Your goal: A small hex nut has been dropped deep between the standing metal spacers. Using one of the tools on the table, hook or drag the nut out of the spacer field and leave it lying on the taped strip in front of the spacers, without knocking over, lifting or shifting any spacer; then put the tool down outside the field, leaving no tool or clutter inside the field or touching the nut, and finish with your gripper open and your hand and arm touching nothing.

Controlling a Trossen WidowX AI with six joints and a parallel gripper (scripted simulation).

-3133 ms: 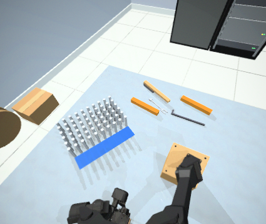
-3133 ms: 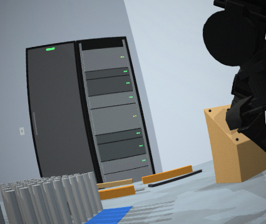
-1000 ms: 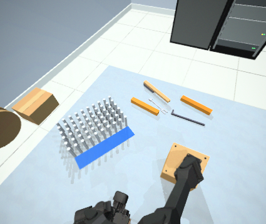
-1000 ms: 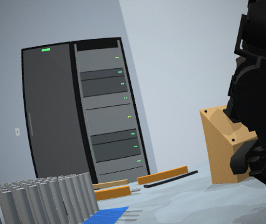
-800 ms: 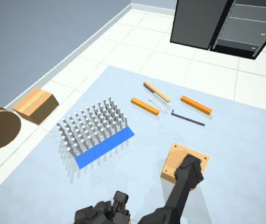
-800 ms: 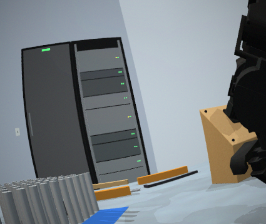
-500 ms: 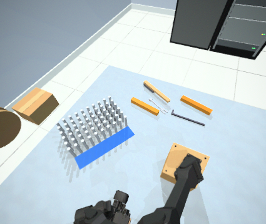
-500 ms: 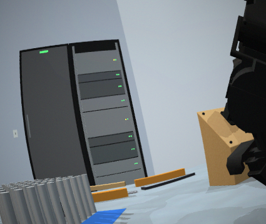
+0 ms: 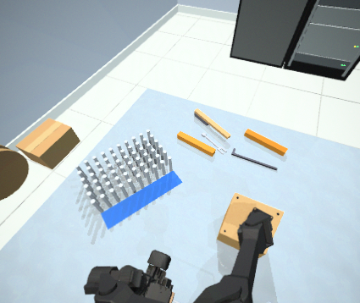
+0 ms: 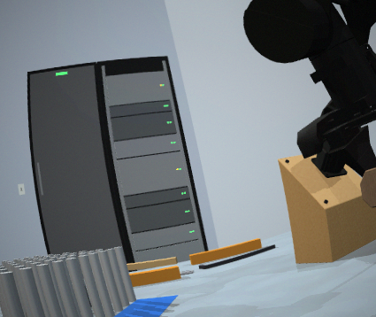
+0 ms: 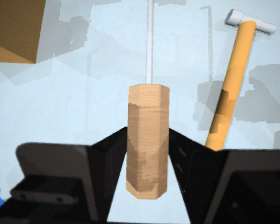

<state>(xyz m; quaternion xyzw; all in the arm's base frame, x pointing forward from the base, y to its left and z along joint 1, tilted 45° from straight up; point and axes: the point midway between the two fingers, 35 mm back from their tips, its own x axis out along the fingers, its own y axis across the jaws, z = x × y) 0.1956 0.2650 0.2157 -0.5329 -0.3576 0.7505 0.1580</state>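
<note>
Grey metal spacers (image 9: 170, 164) (image 10: 61, 285) stand upright in rows at the left of the top view. The blue taped strip (image 9: 143, 201) (image 10: 151, 305) lies along their front. I cannot make out the hex nut among the spacers. My gripper (image 11: 147, 131) is shut on the wooden handle (image 11: 148, 145) (image 10: 373, 188) of a tool with a thin straight metal rod (image 11: 150, 45). The rod's far end is outside the wrist view. The handle is off the table in the exterior view, beside the wooden block. The gripper is well away from the spacers.
A hammer (image 11: 235, 75) lies right of the held tool. The wooden block (image 9: 232, 212) (image 10: 353, 235) (image 11: 14, 30) stands under my other arm's gripper. Behind lie a black hex key (image 9: 255, 162), a small wrench (image 9: 213, 141), a brush (image 9: 219, 128) and two orange bars (image 9: 196, 144) (image 9: 266, 142).
</note>
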